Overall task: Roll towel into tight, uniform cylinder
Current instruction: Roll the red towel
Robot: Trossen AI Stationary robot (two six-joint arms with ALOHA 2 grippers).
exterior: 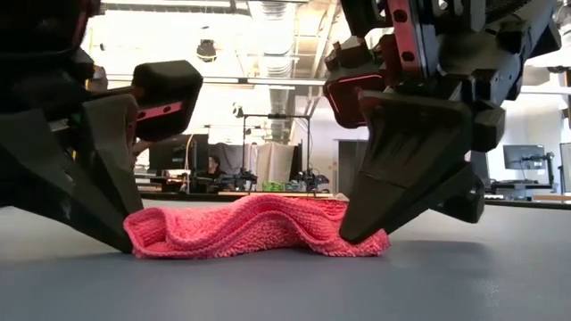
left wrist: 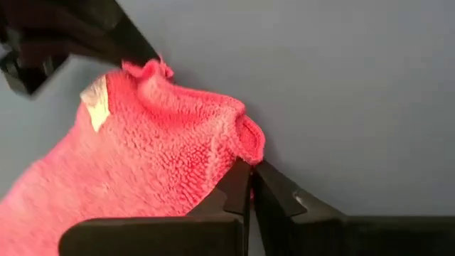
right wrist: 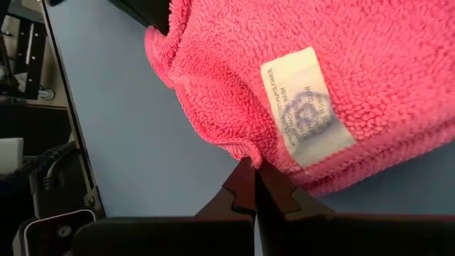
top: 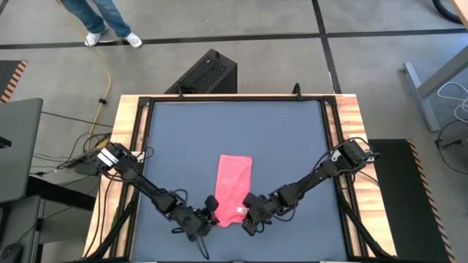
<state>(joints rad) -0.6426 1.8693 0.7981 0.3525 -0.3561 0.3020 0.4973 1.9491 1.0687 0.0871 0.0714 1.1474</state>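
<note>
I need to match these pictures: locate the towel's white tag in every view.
High: tiny white tag at the bright pink soft towel's near end.
Low: not visible.
Left wrist: towel's far corner.
Right wrist: centre.
Shared landmark: dark grey tabletop.

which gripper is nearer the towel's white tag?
The right gripper, shut on the bright pink towel beside its white tag; the left gripper pinches the opposite corner.

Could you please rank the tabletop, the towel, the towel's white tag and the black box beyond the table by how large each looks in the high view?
1. Tabletop, largest by far.
2. Black box and towel: too alike to rank.
3. Tag, a tiny speck.
</note>
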